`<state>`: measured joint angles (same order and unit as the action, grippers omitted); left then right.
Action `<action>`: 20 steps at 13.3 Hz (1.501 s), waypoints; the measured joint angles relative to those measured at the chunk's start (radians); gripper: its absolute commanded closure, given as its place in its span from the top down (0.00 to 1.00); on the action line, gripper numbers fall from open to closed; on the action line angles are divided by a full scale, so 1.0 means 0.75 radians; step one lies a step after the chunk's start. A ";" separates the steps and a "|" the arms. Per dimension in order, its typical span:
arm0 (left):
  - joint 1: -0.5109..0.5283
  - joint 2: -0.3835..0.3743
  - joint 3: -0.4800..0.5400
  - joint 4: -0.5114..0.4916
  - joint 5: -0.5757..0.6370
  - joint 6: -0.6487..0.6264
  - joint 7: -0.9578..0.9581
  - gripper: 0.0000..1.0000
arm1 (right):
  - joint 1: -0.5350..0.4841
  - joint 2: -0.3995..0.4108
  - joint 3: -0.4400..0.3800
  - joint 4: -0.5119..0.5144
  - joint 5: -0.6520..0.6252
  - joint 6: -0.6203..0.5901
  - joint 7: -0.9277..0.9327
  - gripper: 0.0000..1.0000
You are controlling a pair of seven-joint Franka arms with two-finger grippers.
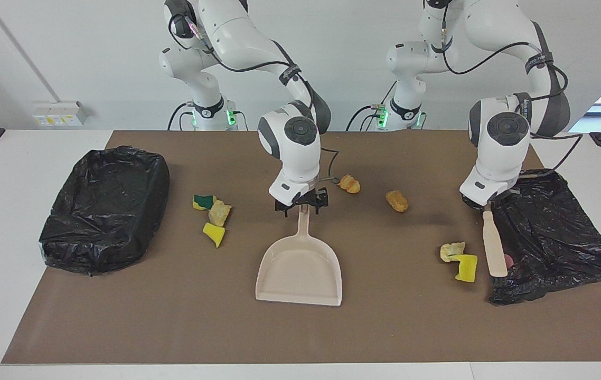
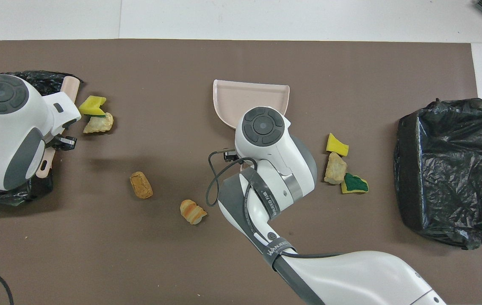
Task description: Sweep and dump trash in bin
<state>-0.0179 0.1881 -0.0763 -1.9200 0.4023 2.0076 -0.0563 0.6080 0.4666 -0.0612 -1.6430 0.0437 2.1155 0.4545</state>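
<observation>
While "WANBER" (image 2: 278, 247) shows on its arm strap, the right end effector (image 1: 301, 207) straddles the dustpan (image 1: 300, 269) handle, grip uncertain; the left end effector (image 1: 485, 206) clamps the brush (image 1: 493, 244).

Left end effector (image 1: 482, 205) clamped (right (image 1: 301, 206) low)

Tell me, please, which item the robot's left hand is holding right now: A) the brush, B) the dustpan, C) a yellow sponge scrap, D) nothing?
A: the left hand is shut on the brush handle, over the black bag at its end of the table.
</observation>
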 measured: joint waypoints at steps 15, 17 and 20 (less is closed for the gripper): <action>-0.264 -0.097 -0.050 -0.150 -0.419 -0.137 0.015 0.00 | -0.160 -0.249 -0.012 -0.012 -0.011 -0.259 -0.993 0.00; -0.324 -0.109 -0.049 -0.150 -0.484 -0.182 0.009 0.00 | -0.165 -0.329 -0.012 -0.091 -0.014 -0.277 -1.237 0.00; -0.419 -0.147 -0.050 -0.149 -0.527 -0.288 -0.090 0.00 | -0.172 -0.394 -0.012 -0.224 -0.053 -0.273 -1.624 0.00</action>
<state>-0.3325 0.0781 -0.1137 -2.0318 0.0072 1.7916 -0.1240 0.4788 0.1711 -0.0699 -1.8112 0.0040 1.9107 -0.7635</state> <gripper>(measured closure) 0.736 0.670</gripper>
